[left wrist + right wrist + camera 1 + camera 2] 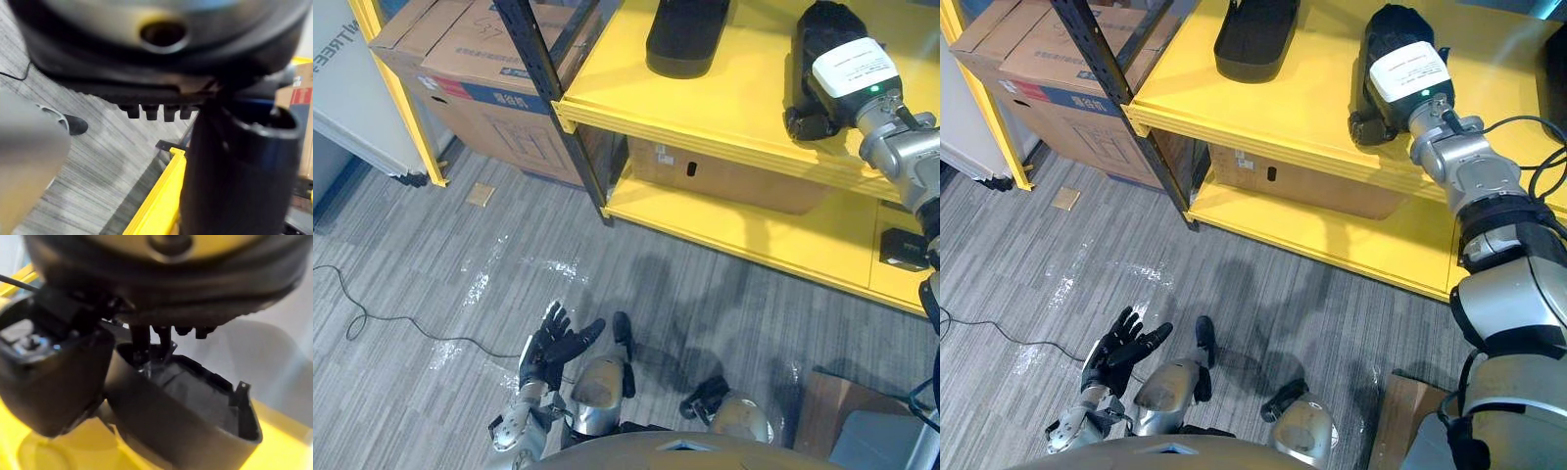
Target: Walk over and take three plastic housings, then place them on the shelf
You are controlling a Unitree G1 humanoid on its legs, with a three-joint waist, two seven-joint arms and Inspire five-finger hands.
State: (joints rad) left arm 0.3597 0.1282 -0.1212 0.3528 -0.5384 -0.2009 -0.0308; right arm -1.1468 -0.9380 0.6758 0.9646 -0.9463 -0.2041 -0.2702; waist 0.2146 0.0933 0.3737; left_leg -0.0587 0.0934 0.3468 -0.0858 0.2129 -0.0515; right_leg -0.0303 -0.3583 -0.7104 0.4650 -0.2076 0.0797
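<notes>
The housing [195,406] is black plastic, a long open shell with a hollow inside and a raised rim, and it rests on the top board of the yellow shelf [734,108] towards its right end. The right hand [54,377] is opening to release it: the fingers [141,340] still reach over the rim into the hollow. A second housing [685,39], also black, lies on the same board further left, well apart from the first. A black post [553,98] stands at the shelf's left front corner. Under the top board a carton [724,176] sits on the lower board. Left of the shelf are stacked boxes [470,78]. In front of the shelf, low over the grey floor [460,264], the left hand [553,348] hangs with fingers spread, holding nothing.
</notes>
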